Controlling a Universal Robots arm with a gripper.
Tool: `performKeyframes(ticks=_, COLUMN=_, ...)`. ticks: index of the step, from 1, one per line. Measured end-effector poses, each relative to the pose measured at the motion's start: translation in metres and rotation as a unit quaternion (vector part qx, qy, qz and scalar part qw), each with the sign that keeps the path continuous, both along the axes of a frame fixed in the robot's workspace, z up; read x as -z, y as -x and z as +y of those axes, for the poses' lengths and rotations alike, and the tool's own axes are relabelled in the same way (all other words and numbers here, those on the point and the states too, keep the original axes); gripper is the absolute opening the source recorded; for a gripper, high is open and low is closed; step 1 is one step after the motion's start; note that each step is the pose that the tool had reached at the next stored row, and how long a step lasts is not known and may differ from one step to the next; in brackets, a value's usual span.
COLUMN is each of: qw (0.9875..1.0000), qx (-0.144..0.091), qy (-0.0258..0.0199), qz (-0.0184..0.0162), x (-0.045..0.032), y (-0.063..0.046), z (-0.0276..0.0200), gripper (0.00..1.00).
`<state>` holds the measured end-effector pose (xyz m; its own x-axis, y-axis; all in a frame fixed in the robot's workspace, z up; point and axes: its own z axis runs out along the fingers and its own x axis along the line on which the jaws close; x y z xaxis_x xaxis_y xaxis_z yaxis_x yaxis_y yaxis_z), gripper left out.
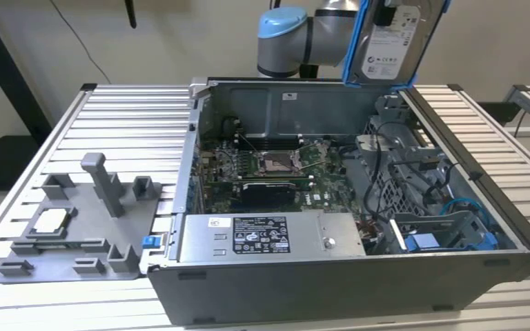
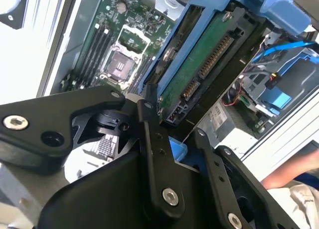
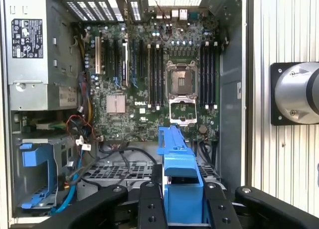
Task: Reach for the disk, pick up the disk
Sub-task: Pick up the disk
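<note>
Exterior view: disk (image 1: 396, 43) high above open computer case (image 1: 339, 207), near its rear wall, held up at arm's end with label facing camera, long axis nearly upright, slightly tilted. Second wrist view: gripper (image 2: 167, 122) clamped on disk's blue-framed edge (image 2: 199, 64), connector end close to black fingers (image 2: 149, 139). First wrist view: blue frame (image 3: 179, 174) between fingers, motherboard (image 3: 154, 74) beneath.

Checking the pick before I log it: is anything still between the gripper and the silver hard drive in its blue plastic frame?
Nothing visible. The silver hard drive in its blue plastic frame is already clamped in the black gripper, held above the open grey computer case, clear of the cables inside.
</note>
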<state>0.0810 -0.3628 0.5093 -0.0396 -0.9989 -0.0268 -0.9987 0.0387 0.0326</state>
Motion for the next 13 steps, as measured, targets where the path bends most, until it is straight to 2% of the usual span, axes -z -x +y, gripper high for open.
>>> performKeyframes(ticks=13, qw=1.0000, qx=0.000, qy=0.0001, qz=0.0000, x=0.0000, y=-0.0032, z=-0.0002, gripper=0.00)
